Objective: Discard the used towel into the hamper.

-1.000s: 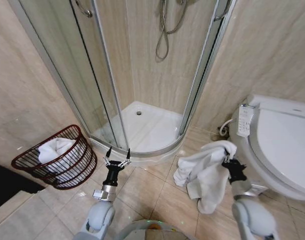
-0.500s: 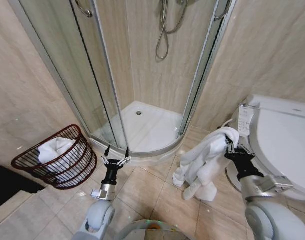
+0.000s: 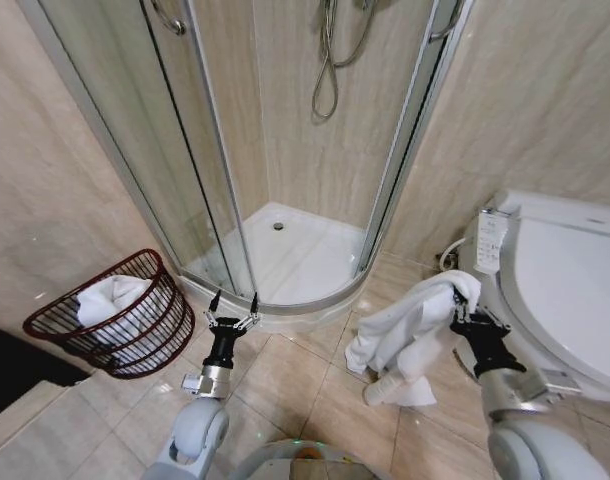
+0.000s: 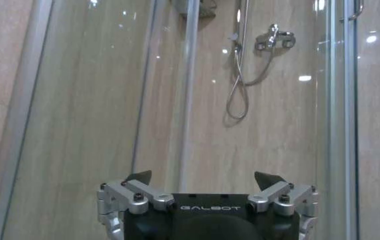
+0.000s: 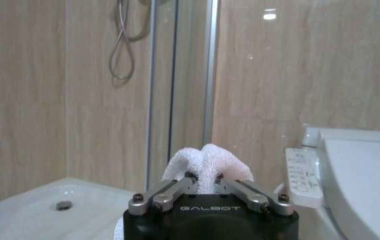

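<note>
I have the white towel (image 3: 405, 325) pinched in my right gripper (image 3: 457, 310), jaws clamped on a bunched fold of it. In the right wrist view the two fingers (image 5: 169, 192) close on a tuft of terry cloth (image 5: 207, 165) that sticks up between them. The rest of the towel hangs down from the grip to the left of the arm, and its lowest end looks to be touching the tiled floor (image 3: 285, 385), though I can't be sure from this angle. The gripper sits just beside the toilet (image 3: 570, 300), near its side control panel (image 3: 490, 242).

My left gripper (image 3: 234, 307) is held low in front of the curved rim of the shower tray (image 3: 285, 250), pointing up, jaws spread wide with nothing between them. The left wrist view shows both fingertips (image 4: 139, 176) apart against the glass shower door (image 4: 176, 90).

The hamper (image 3: 115, 315) stands on the floor to my left, against the wall beside the shower enclosure, well apart from the held towel. Another white towel (image 3: 110, 298) lies inside it.
</note>
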### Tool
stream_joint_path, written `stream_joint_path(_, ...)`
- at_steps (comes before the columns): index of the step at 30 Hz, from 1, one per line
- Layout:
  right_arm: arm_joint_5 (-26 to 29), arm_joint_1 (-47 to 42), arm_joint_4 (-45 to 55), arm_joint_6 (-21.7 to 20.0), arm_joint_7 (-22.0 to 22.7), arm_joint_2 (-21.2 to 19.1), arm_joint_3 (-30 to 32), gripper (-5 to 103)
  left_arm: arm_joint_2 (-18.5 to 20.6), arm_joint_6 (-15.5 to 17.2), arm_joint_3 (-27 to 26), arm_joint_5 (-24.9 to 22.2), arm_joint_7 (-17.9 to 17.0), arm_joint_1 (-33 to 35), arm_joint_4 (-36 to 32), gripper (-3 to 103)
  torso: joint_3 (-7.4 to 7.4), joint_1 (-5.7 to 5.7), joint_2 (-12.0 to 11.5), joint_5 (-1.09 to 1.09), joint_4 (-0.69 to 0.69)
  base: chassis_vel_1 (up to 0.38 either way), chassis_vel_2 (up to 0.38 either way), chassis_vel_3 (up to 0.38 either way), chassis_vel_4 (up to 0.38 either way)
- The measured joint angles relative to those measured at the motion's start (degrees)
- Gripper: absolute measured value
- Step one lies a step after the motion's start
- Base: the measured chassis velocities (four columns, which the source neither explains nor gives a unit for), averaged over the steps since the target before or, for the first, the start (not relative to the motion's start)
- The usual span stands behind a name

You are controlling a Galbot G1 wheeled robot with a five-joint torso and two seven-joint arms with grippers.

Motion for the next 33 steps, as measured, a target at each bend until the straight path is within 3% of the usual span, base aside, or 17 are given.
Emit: stream_joint_path(33, 3.30, 0.33, -0.18, 1.77, -0.15, -1.48, 3.95, 5, -0.40, -0.70, -1.41, -0.04, 0.16, 1.27, -0.37, 100, 0.00, 0.00, 0.00, 0.01, 0.01, 0.091, 0.093, 0.092, 0.093)
